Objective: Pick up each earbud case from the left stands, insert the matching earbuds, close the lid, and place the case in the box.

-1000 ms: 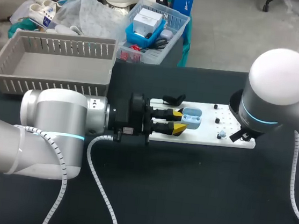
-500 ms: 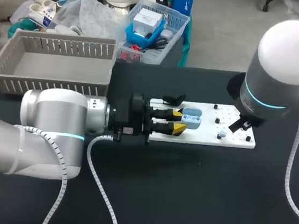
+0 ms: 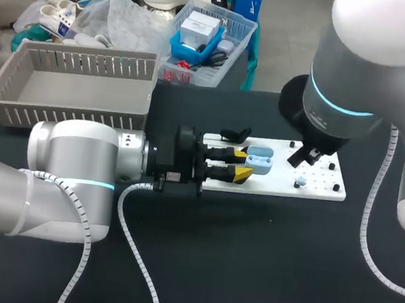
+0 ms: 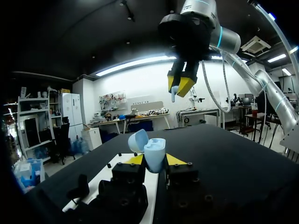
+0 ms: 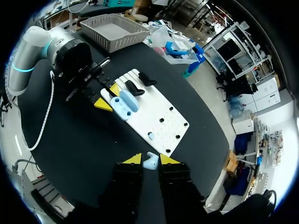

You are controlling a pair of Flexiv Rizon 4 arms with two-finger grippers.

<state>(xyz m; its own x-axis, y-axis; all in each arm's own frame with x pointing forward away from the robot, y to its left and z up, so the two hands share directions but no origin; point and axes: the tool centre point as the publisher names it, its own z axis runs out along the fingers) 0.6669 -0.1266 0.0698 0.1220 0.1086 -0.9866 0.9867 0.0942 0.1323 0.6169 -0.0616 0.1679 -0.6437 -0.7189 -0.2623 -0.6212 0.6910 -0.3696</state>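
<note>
Earbud case (image 4: pixel 154 153) open in left pincer (image 3: pixel 242 164)

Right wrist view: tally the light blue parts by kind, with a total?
Earbud case: 1, lid open, in the left pincer.
Earbuds: 2, held earbud in the right pincer, loose earbud on the white board.
Total: 3.

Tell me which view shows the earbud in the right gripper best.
The right wrist view: the earbud lies close, between the right gripper's yellow tips. The left wrist view shows it small; in the head view the arm hides it.
</note>
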